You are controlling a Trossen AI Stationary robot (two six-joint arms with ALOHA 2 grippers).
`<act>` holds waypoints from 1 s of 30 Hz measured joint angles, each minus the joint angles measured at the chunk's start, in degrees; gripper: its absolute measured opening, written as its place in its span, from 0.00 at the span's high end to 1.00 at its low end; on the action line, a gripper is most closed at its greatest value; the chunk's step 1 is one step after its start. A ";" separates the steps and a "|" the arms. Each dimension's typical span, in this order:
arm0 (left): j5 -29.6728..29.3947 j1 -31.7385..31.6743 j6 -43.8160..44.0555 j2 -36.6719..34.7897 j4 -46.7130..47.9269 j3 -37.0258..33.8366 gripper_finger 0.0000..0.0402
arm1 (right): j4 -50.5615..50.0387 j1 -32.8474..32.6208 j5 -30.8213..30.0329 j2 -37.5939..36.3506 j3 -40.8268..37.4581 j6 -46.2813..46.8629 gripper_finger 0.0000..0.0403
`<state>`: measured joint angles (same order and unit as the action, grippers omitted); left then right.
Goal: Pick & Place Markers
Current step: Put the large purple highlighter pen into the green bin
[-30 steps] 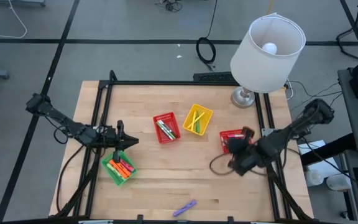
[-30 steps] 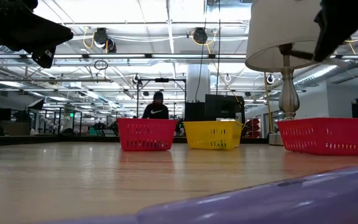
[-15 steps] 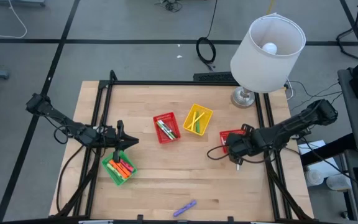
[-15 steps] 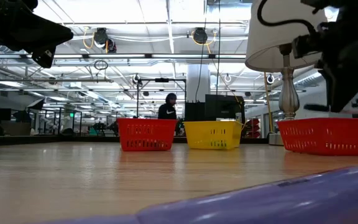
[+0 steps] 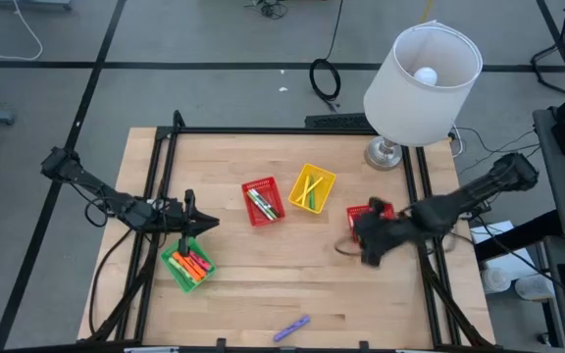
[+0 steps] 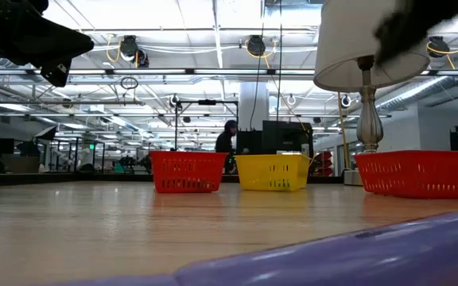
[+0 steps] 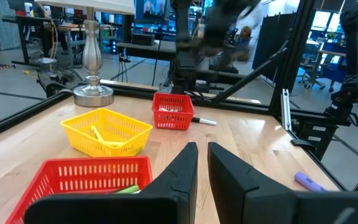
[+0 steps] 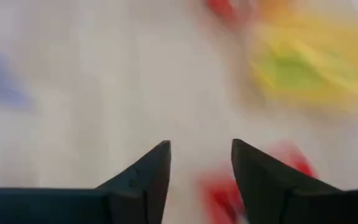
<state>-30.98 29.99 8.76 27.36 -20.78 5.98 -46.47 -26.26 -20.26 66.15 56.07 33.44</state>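
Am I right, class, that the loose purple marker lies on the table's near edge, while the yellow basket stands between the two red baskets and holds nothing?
Not quite. The purple marker does lie loose near the table's near edge, and the yellow basket does stand between the two red baskets, but it is not empty: the high view shows yellow-green markers lying in it.

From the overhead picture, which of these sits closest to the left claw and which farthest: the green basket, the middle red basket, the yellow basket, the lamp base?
Measured from the left gripper:
1. Green basket, just below it near the table's left edge.
2. Middle red basket, toward the centre.
3. Yellow basket, just beyond the red one.
4. Lamp base, at the far right corner.
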 joint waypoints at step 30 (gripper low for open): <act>-14.60 -0.10 6.04 3.55 -0.24 1.02 0.91 | 73.04 -7.09 7.31 -44.25 -48.13 -41.93 1.00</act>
<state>-45.58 29.89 14.80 30.91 -21.02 7.00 26.57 -33.35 -12.95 21.91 7.94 -8.49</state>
